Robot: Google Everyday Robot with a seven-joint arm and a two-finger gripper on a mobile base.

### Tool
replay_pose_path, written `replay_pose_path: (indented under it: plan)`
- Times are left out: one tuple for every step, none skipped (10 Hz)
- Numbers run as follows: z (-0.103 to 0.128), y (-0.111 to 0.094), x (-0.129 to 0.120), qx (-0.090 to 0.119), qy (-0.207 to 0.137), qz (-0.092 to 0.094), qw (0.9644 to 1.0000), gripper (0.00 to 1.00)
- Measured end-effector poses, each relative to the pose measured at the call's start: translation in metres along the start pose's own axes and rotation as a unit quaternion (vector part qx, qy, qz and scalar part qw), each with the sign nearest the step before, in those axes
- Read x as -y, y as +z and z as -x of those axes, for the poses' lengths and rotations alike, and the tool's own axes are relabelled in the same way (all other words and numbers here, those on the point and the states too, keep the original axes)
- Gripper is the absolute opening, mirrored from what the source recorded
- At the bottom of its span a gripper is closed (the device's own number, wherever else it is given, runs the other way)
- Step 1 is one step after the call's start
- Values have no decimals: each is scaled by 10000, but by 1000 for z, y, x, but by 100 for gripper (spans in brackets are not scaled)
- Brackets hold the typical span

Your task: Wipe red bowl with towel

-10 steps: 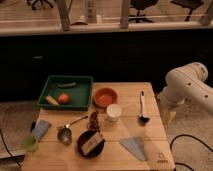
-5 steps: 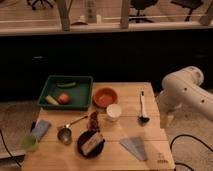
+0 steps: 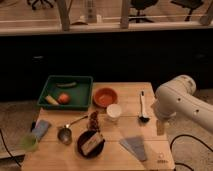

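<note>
White arm (image 3: 176, 100) at the right edge of the wooden table (image 3: 127, 91) — elbow bent, gripper (image 3: 160, 127) hanging below it, pointing down.
Gripper state: cannot tell. Since half a second ago the arm has shifted slightly left and lower, toward the table. Red bowl (image 3: 105, 96): upright, just right of the green tray (image 3: 48, 89), behind the white cup (image 3: 114, 112). Towel (image 3: 134, 148): flat at front right, apart from the gripper — long axis runs from back-left to front-right.

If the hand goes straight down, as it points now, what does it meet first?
Probably bare table near its edge. The hand hangs just beside the towel, not over it. Depth is unclear.
</note>
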Motion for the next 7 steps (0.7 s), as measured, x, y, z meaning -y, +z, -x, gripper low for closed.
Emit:
replay_pose_path:
  plan:
    - [3, 3, -4, -4, -51, 10, 10000, 80]
    - [7, 7, -9, -9, -127, 17, 9999, 80]
    - [10, 11, -15, -19, -194, 33, 9998, 80]
    - [13, 15, -20, -22, -264, 48, 9996, 80]
    - [16, 18, -25, -24, -331, 57, 9994, 80]
    - [19, 21, -28, -33, -395, 62, 9992, 80]
    - [23, 26, -37, -34, -488, 76, 9988, 80]
